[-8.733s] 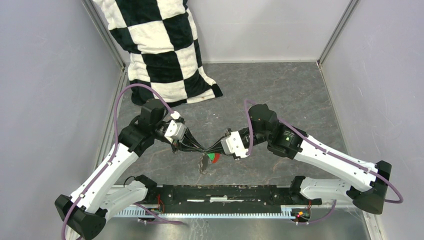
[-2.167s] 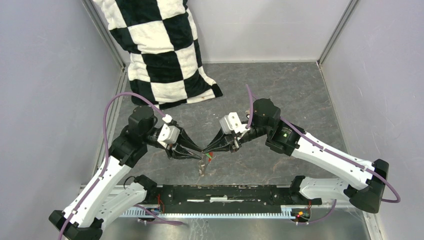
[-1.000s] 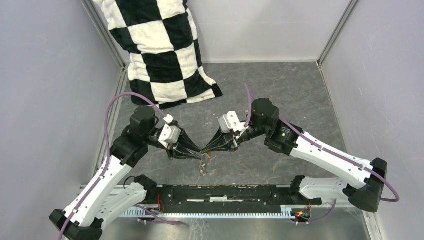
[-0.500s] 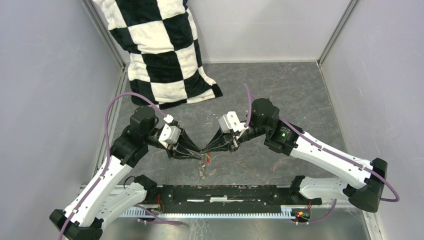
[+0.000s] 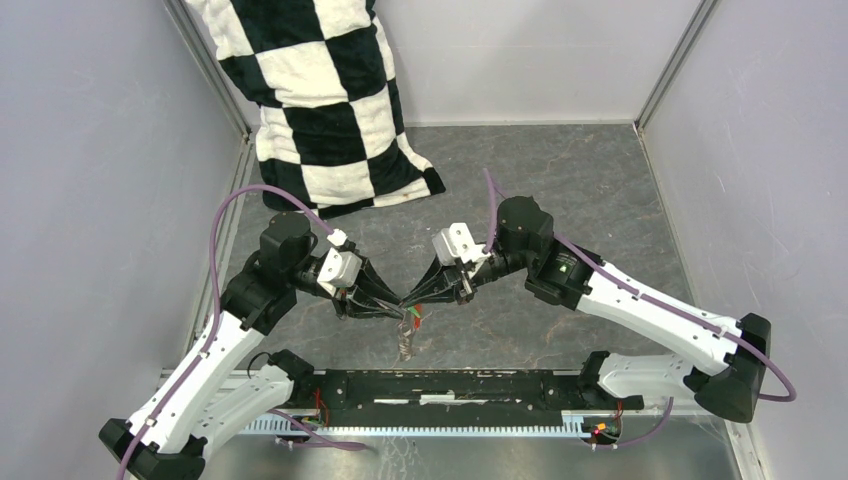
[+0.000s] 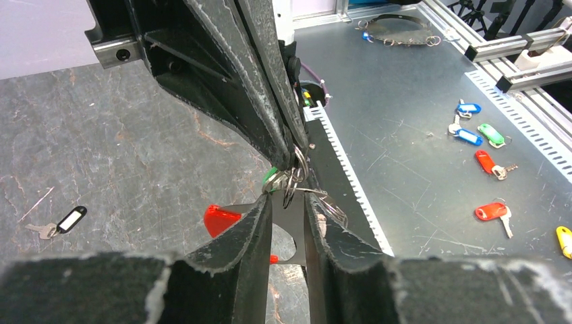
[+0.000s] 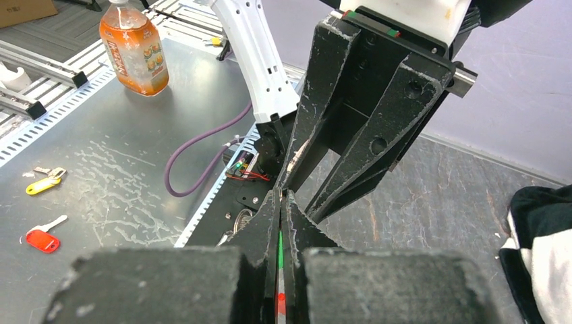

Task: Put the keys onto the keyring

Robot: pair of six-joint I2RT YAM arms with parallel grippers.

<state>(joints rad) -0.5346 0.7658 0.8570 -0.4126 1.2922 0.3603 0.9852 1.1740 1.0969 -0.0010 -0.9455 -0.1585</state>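
Note:
My two grippers meet tip to tip above the grey floor in the top view. My left gripper (image 5: 397, 305) (image 6: 287, 202) is partly open around the keyring's grey metal plate (image 6: 291, 226). Its red plastic piece (image 6: 219, 219) sticks out to the left, and the grey-brown strip (image 5: 404, 345) dangles below. My right gripper (image 5: 409, 299) (image 7: 280, 196) is shut on the thin metal rings; the green key tag (image 7: 279, 244) shows beside them in the left wrist view (image 6: 270, 179). The black key with a white label (image 6: 67, 219) lies on the floor, apart.
A black-and-white checkered pillow (image 5: 320, 100) leans in the back left corner. Enclosure walls stand on both sides. A black rail (image 5: 450, 385) runs along the near edge. Outside lie several coloured key tags (image 6: 485, 135) and an orange bottle (image 7: 133, 47).
Over the last seconds both wrists rose slightly, the right one turning, while staying tip to tip. In the last second the right wrist edged slightly left; the keyring strip still hangs below.

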